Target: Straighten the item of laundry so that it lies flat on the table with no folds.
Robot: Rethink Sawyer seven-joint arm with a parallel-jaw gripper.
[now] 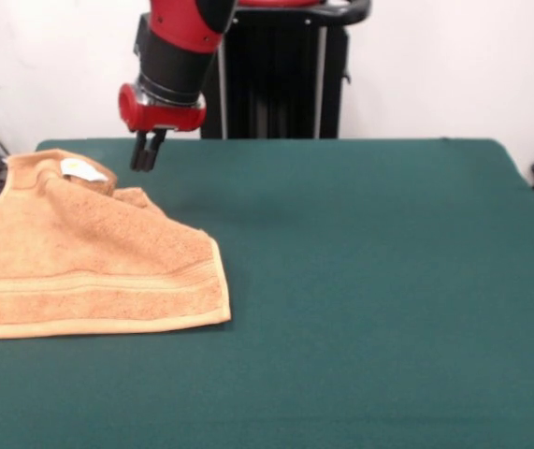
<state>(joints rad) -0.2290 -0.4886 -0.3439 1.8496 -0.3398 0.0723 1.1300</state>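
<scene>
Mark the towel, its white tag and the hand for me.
towel [89, 271], front view, flat middle of the cloth
white tag [81, 170], front view, centre of the tag
hand [145, 161], front view, between its fingertips

I see one dark green table [369, 281] filling most of the front view, its far edge running below the pedestal base at 12 o'clock. One item lies directly on it: the orange-tan towel [89, 271], positioned at 9 o'clock against the left border. Its near edge lies flat, with a woven band running parallel to that edge. Its far portion is bunched and folded over, raised off the cloth surface, with a small white tag [81, 170] showing at the top.
</scene>
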